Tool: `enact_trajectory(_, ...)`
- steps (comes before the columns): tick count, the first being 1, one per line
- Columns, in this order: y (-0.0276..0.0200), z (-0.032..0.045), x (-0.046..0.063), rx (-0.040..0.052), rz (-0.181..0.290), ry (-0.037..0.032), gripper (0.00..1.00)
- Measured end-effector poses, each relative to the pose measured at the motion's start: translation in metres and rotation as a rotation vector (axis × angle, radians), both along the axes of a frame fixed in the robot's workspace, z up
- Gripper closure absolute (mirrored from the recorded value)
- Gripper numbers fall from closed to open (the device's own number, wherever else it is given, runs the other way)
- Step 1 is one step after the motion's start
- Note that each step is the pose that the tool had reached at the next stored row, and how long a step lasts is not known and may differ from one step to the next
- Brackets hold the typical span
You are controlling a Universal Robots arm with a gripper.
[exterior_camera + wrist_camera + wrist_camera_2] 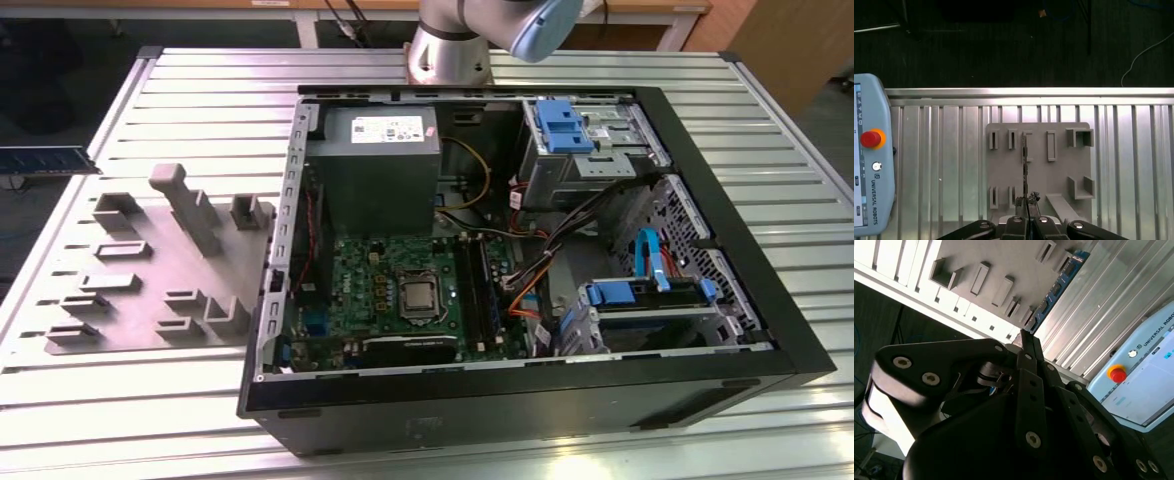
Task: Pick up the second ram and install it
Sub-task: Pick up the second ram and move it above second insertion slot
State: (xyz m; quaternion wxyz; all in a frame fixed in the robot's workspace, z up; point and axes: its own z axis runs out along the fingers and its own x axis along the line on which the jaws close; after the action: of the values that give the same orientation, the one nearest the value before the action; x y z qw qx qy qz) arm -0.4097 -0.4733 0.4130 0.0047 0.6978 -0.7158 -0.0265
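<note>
— Fingers on anything?

— Clamped. Gripper (1025,204) pinched shut across the flat faces of the second ram (1025,160), gripped by 1 end, with the board edge-on in the first wrist view.

— Why held that way?

— Probably to leave the long edge free for a slot. Thin board, so squeezed on the faces rather than the edges.

— Whereabouts?

— Held up over the grey fixture plate (147,290), at the exterior view's left. Well apart from the computer case (507,405).

— Inside the case?

— Motherboard (360,270) flat on the floor, with the processor socket (419,294) mid-board. Power supply (380,150) beside it, toward the arm's base. 2 blue-trimmed drive bays (641,300) at the exterior view's right, cables strung between. Memory slots (478,285) just beside the socket; cannot tell whether 1 is filled.

— And the plate's pockets?

— Bare, as far as shown.
</note>
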Motion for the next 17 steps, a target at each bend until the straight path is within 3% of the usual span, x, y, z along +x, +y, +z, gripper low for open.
enact_trajectory(17,0.0000,0.0000,0.036,0.0000,0.000,0.0000,0.89)
